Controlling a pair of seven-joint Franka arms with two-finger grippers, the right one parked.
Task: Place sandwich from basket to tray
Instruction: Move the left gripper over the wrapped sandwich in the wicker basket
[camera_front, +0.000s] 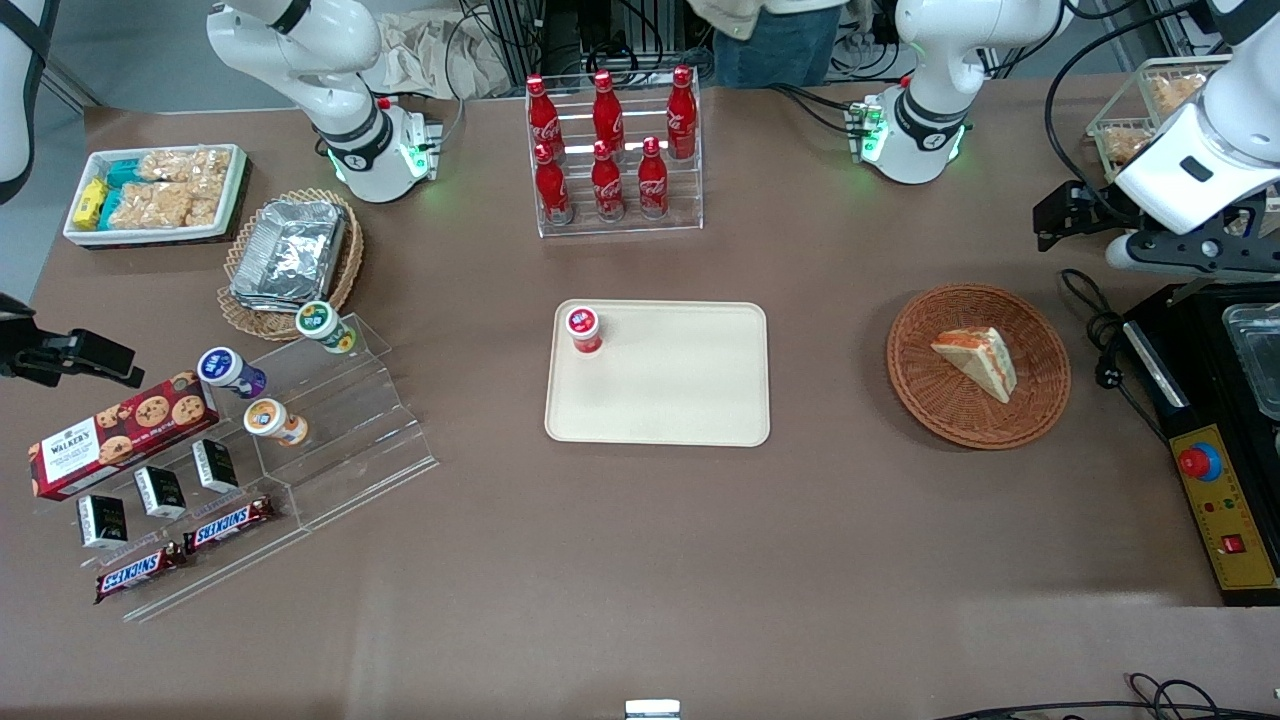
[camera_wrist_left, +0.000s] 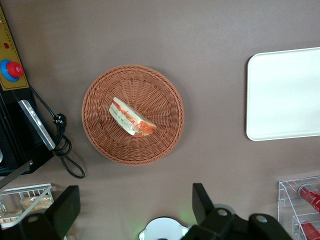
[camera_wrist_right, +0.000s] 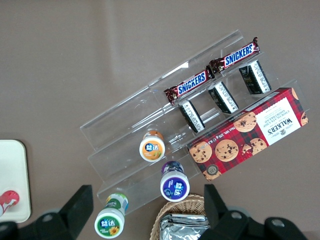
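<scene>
On the brown tabletop (camera_front: 640, 560), the cream tray (camera_front: 690, 400) lies near the middle, bare except for a red-capped cup (camera_front: 583, 329) at one corner. Toward the working arm's end sits the wicker basket (camera_front: 1040, 400), the sandwich (camera_front: 977, 361) resting in it. Farther off and high above the tabletop, the gripper (camera_wrist_left: 132, 207) hangs with its fingers (camera_wrist_left: 200, 200) spread wide, holding nothing. This looks like the approach step: the next move calls for descending over the wedge and aligning with its sides.

Lab: table-mounted robot arms (camera_front: 350, 120)
</scene>
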